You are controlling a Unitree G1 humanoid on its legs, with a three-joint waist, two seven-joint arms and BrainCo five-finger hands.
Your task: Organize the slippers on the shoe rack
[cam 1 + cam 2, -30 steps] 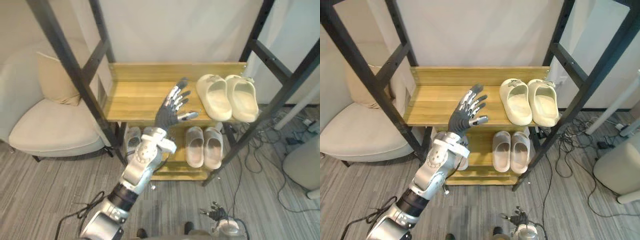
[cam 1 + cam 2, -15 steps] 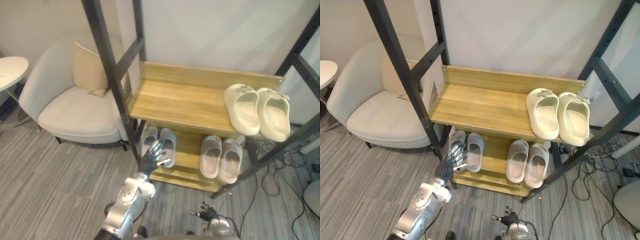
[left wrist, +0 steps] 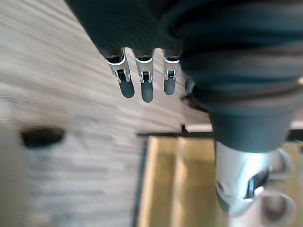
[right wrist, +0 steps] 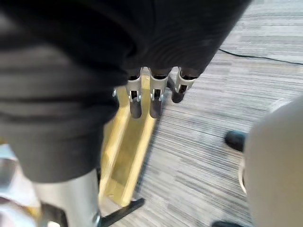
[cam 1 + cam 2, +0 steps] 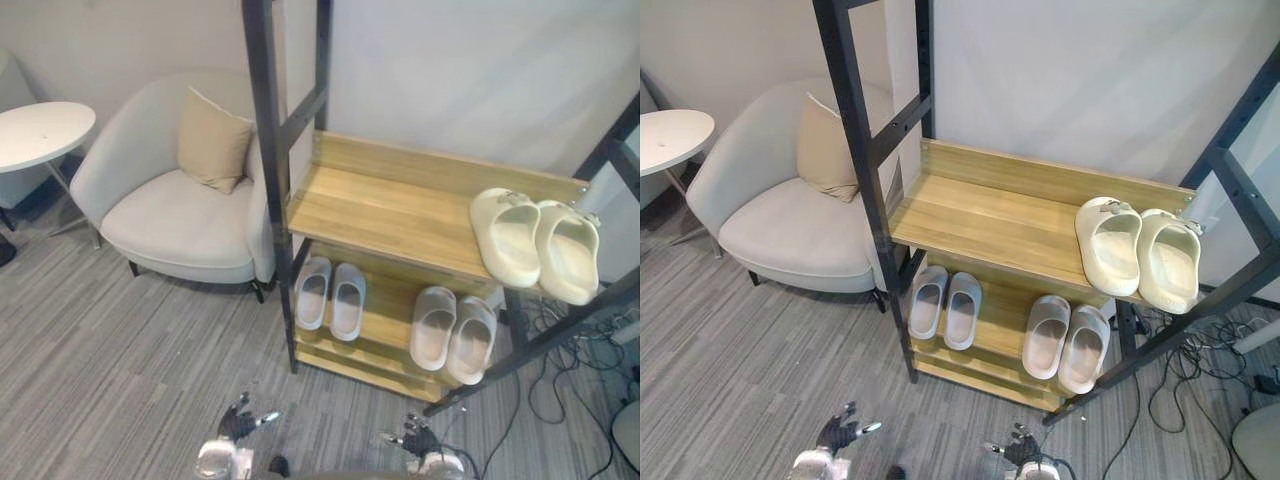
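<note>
A pair of cream slippers (image 5: 535, 240) lies side by side at the right end of the wooden shoe rack's top shelf (image 5: 390, 205). On the lower shelf (image 5: 995, 325) sit two grey pairs, one at the left (image 5: 332, 297) and one at the right (image 5: 455, 330). My left hand (image 5: 238, 425) hangs low over the floor in front of the rack, open and empty, its fingers (image 3: 142, 80) straight. My right hand (image 5: 418, 437) is also low beside my body, open, with fingers (image 4: 154, 94) straight and nothing in them.
Black metal posts (image 5: 268, 170) frame the rack at its left and right. A pale armchair (image 5: 175, 215) with a beige cushion (image 5: 213, 140) stands left of it, and a white round table (image 5: 40, 132) farther left. Cables (image 5: 570, 375) lie on the floor at the right.
My left hand has dropped from in front of the top shelf down to low over the floor. The camera has pulled back and turned left, bringing in the chair and table.
</note>
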